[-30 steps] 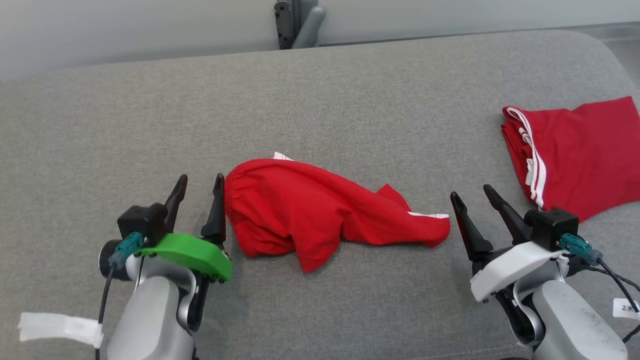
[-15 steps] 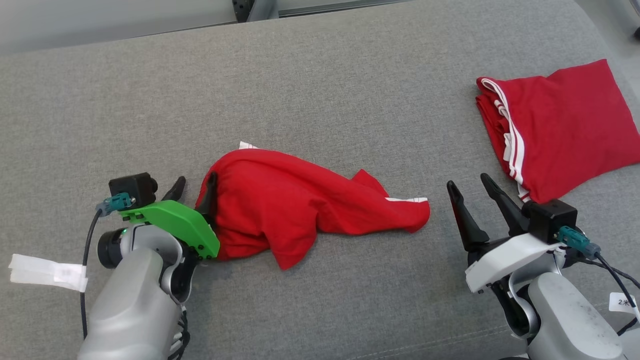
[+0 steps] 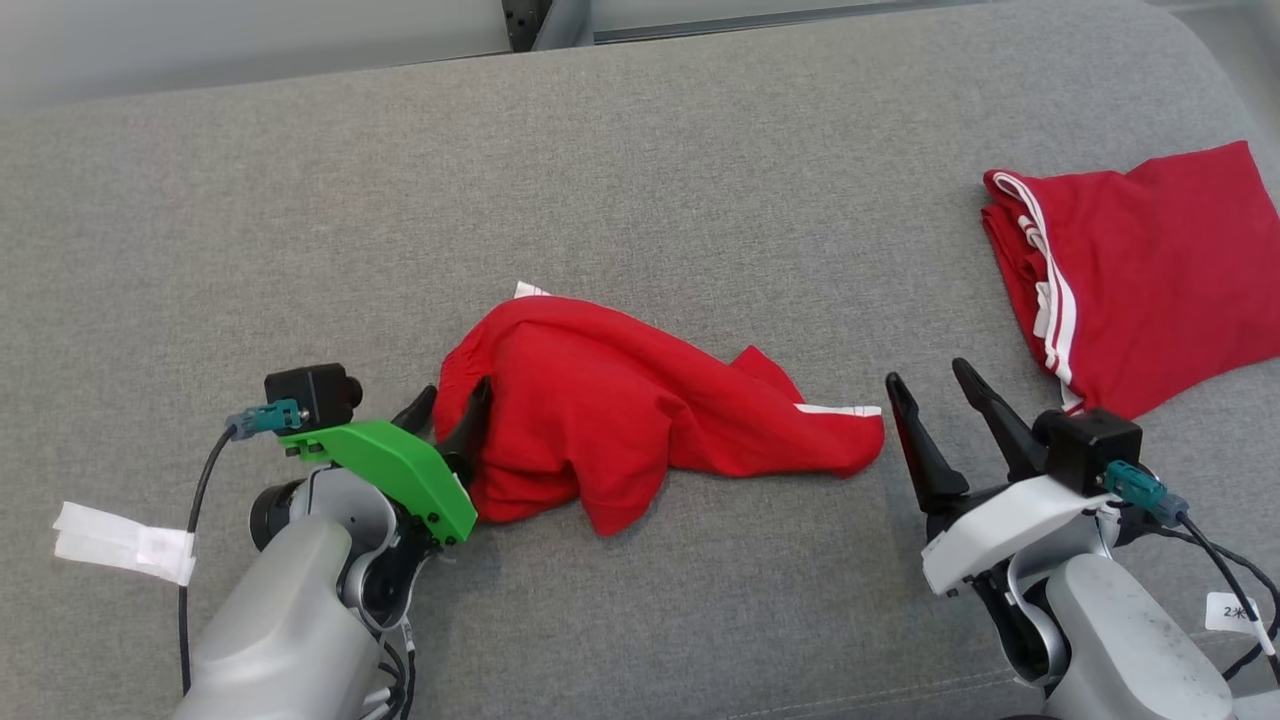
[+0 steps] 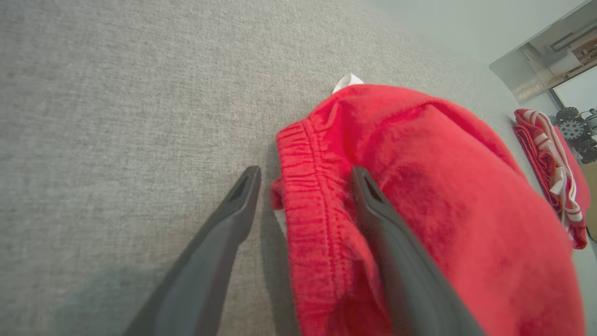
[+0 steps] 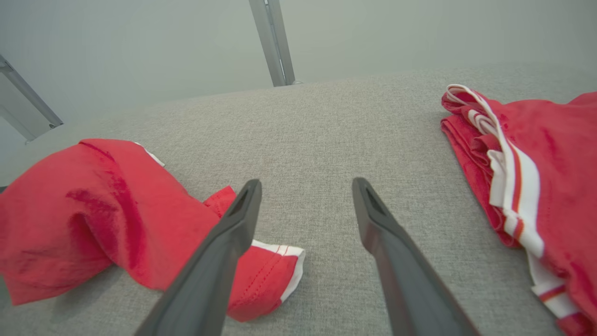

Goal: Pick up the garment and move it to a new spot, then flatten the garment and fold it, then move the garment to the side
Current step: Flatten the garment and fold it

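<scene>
Nearest, left side: the left pincer is standing with jaws apart, clamped on nothing, and is straddling the gathered waistband of the red garment. One finger is resting against the bare grey surface just outside the waistband. The other is lying over the red cloth. Nearest, right side: the right pincer is standing with jaws apart and empty, just beside the garment's white-trimmed end. Middle: the garment is lying crumpled in a low heap between the two pincers, waistband toward the left one. Farther, right: a folded red garment with white stripes is lying well apart from the heap. Farthest: a metal post is standing beyond the surface's back edge.
</scene>
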